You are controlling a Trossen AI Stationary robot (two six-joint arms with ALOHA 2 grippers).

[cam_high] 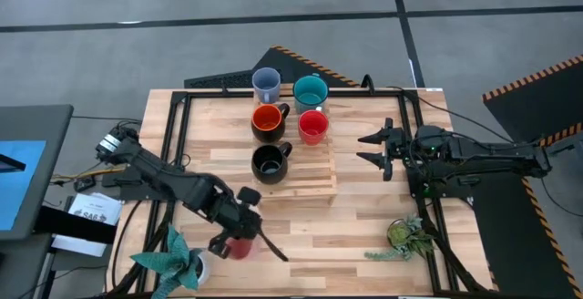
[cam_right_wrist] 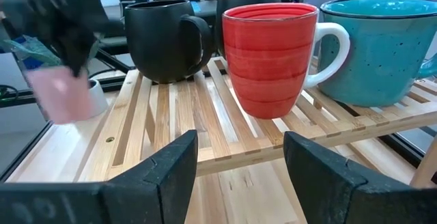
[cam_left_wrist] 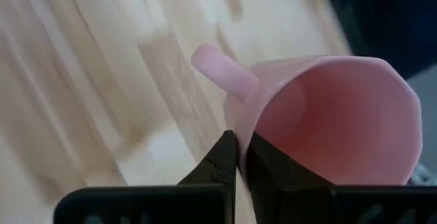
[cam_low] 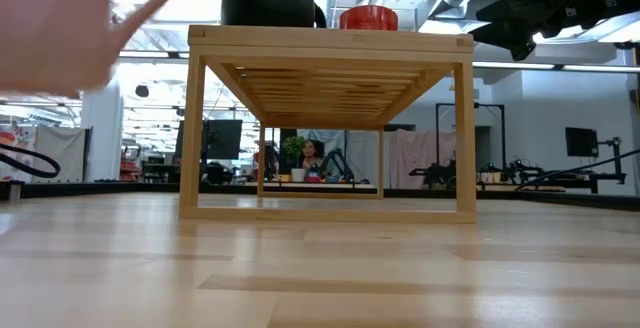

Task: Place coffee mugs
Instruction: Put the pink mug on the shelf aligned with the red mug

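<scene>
Had left end effector clamped on pink mug rim, near table front edge. Five mugs sat on rack. Right end effector wide, idle beside rack. Next, I judged: carry pink to rack.

The slatted rack was pale bare wood — matt, grain showing; the red mug and teal mug looked glazed ceramic, the teal speckled.

Two dark, jointed arms are seen, each built of matte black segments with cables run along them. The left pincer is formed of two tapered black fingers, and the right pincer is made of the same tapered black fingers.
</scene>
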